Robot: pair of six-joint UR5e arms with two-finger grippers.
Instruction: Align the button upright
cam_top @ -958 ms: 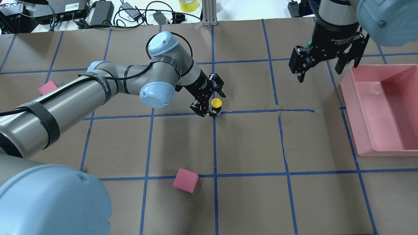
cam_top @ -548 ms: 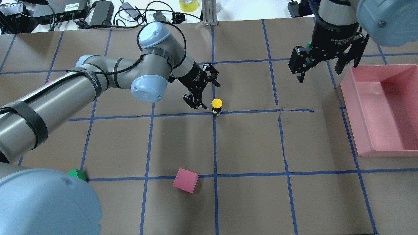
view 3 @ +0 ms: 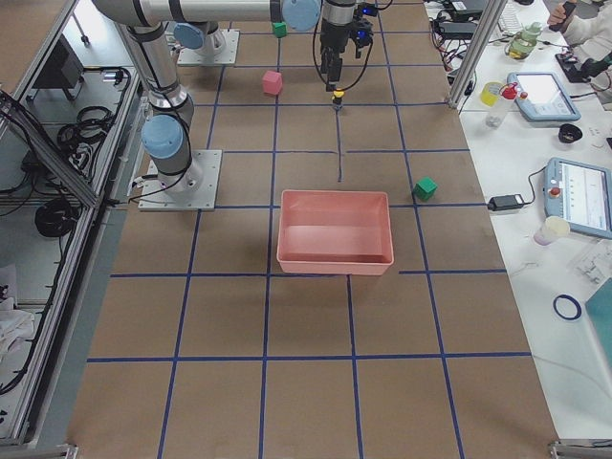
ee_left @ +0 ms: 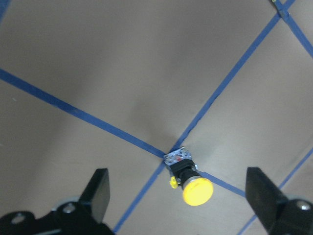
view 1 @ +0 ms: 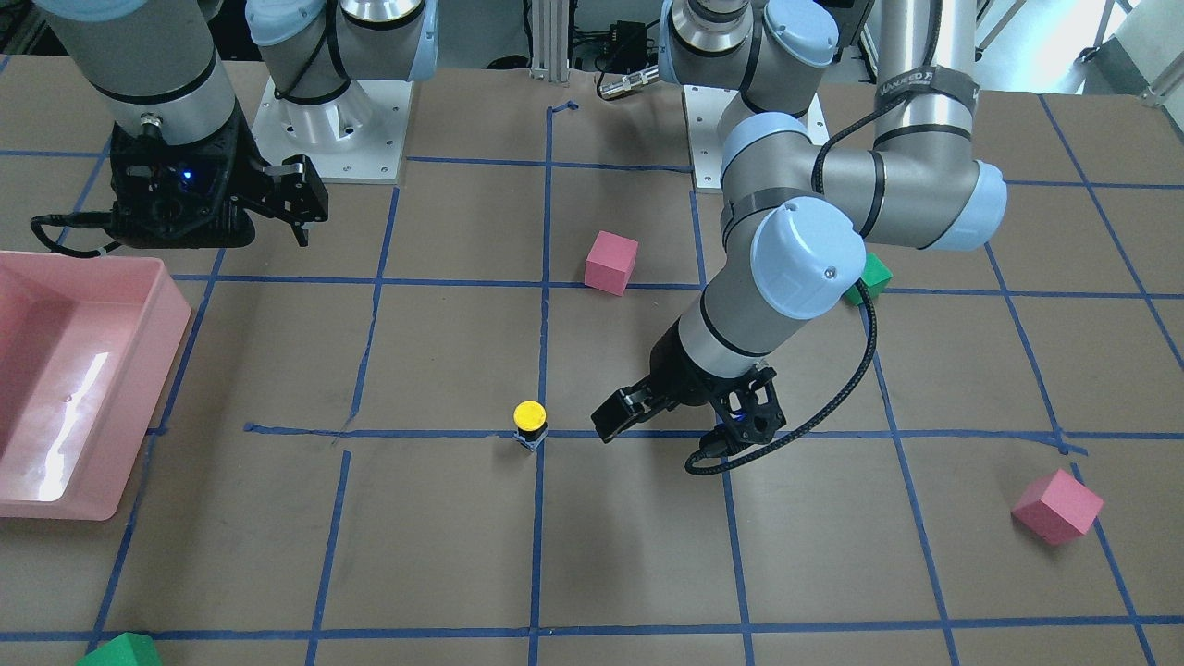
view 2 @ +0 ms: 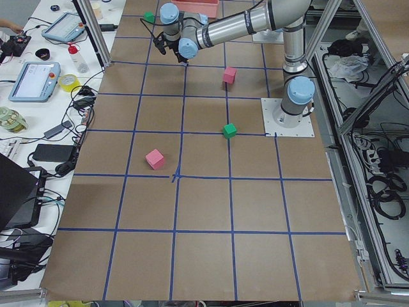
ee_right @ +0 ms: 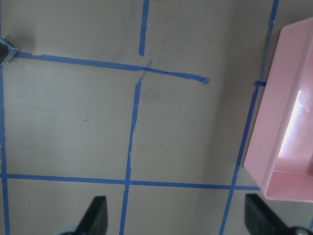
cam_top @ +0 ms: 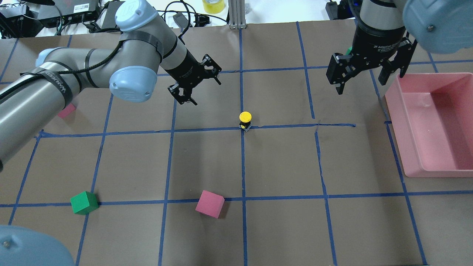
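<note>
1. Two grippers are recorded above the table; neither is touching any object.
2. The button is found near the table's middle, standing upright. The yellow cap is on top, the black body under it, and the whitish-grey base is set on a crossing of the blue tape lines.
3. The left gripper is held left of the button and slightly farther back, well apart from it. Its jaws are spread wide.
4. In the left wrist view the button is seen on the tape crossing, between the two spread fingers and beyond them.
5. The right gripper is hung over the far right part of the table, pointed down, just left of the far-left corner of the pink bin. Its jaws are likewise spread.
6. The pink bin is set at the table's right edge.
7. A pink foam cube is noted nearer than the button and slightly left, at a tape line.
8. A green cube is noted at the near left.
9. A second pink cube lies at the far left.
10. A second green cube lies at the far right.
</note>
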